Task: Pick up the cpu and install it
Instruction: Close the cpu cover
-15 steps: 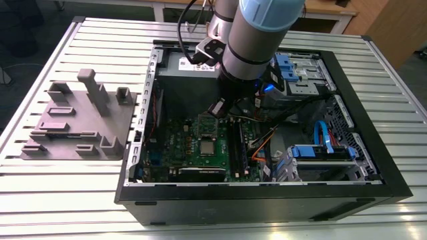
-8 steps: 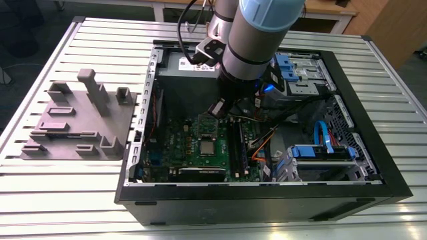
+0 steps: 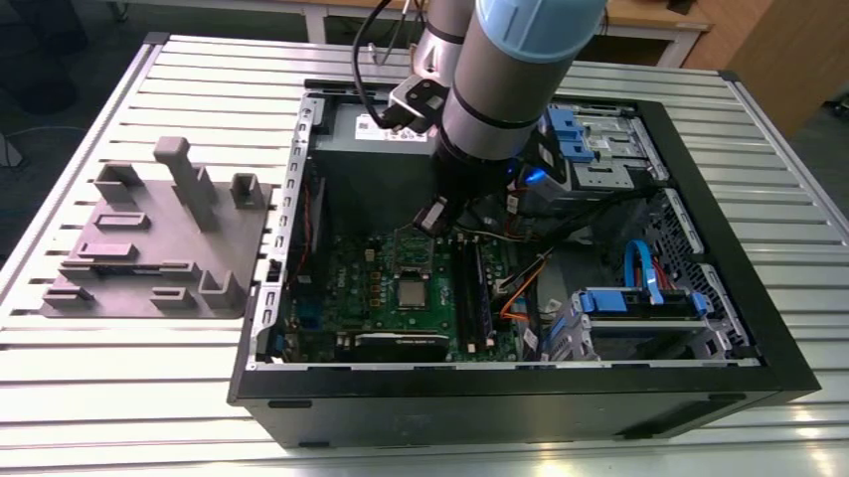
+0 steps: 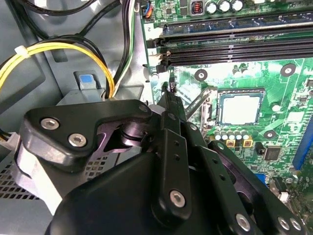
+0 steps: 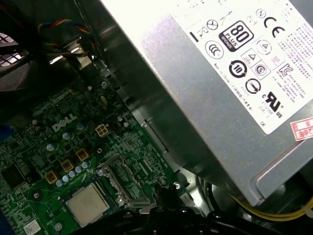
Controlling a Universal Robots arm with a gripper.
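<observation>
The cpu [image 3: 414, 291] is a small silvery square lying flat in its socket on the green motherboard [image 3: 358, 288], inside the open computer case. In both wrist views the cpu [image 4: 239, 108] [image 5: 88, 204] sits level in the socket. The metal socket frame [image 5: 120, 178] [image 4: 198, 103] stands swung open beside it. My gripper [image 3: 431, 224] hangs over the board a little behind the socket, on the power-supply side. Its dark fingers [image 4: 170, 88] [image 5: 164, 188] come together in one narrow tip, shut on nothing, close to the open frame and apart from the cpu.
A big grey power supply box [image 5: 220, 73] [image 3: 365, 129] stands close beside the arm. Memory slots [image 4: 234, 46] and yellow cables [image 4: 58, 49] flank the socket. A grey moulded tray [image 3: 146, 248] lies on the slatted table at the exterior view's left. Blue drive bays [image 3: 637, 303] fill the case's right.
</observation>
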